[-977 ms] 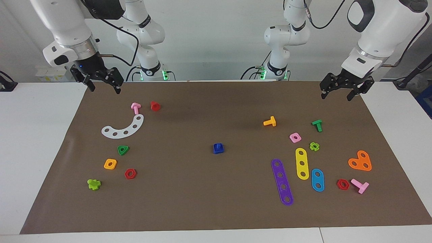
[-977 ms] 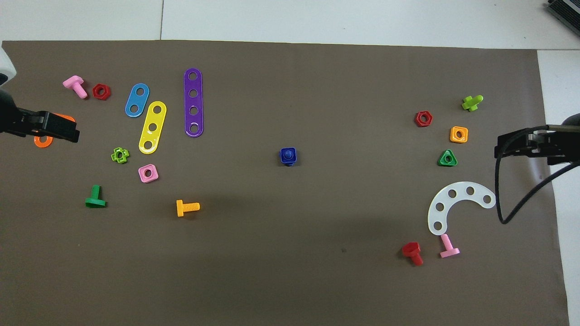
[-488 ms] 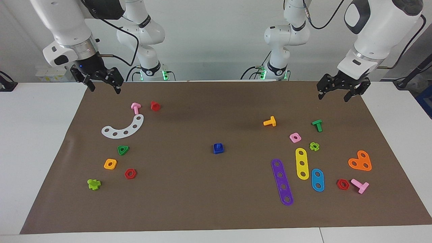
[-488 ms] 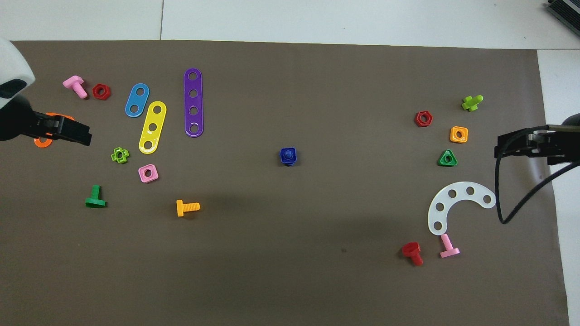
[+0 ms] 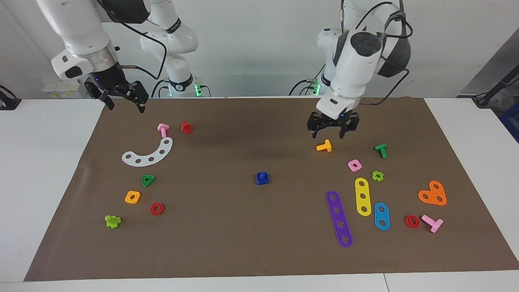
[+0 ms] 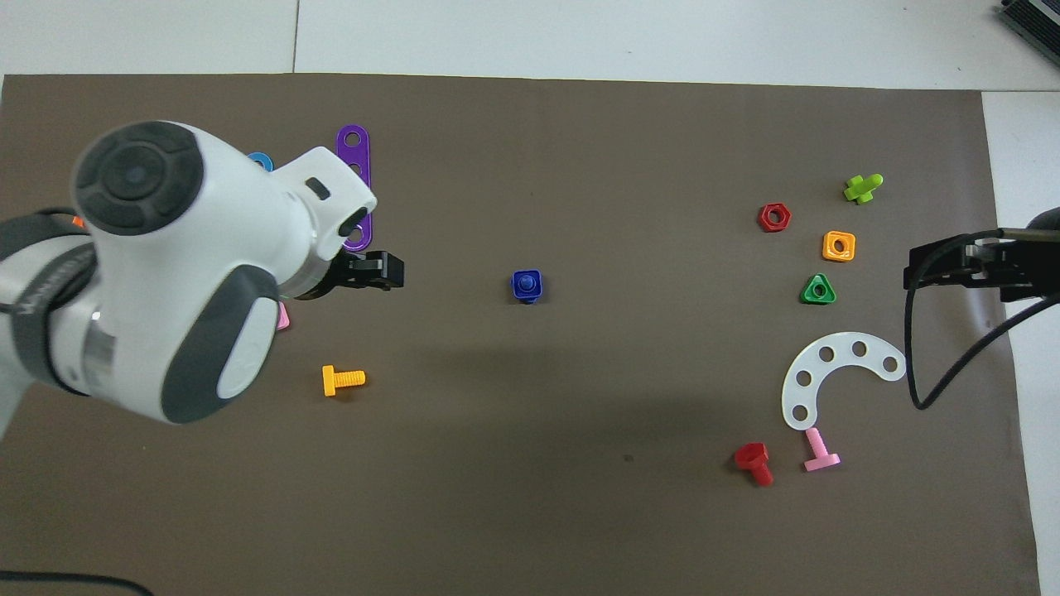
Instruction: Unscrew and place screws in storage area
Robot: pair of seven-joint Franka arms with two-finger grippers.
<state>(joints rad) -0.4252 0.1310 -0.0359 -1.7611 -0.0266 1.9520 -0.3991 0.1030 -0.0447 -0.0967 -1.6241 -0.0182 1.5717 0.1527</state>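
Left pincer (image 5: pixel 333 130) open above orange bolt (image 5: pixel 324 146); screws (image 5: pixel 262 178) untouched mid-mat.

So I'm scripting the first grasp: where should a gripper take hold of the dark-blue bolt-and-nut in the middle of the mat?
Probably from straight above, fingers closing on two flat sides of the square nut. It stands alone on the mat, stem pointing up, with free space around it. The left gripper is open, up over the mat.

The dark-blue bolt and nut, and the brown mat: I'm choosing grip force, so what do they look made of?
The dark-blue bolt and nut: probably hard moulded plastic, judging by the uniform saturated colour and crisp edges. The brown mat: seemingly matte paper or thin sheet, with a faint crease and no glare.
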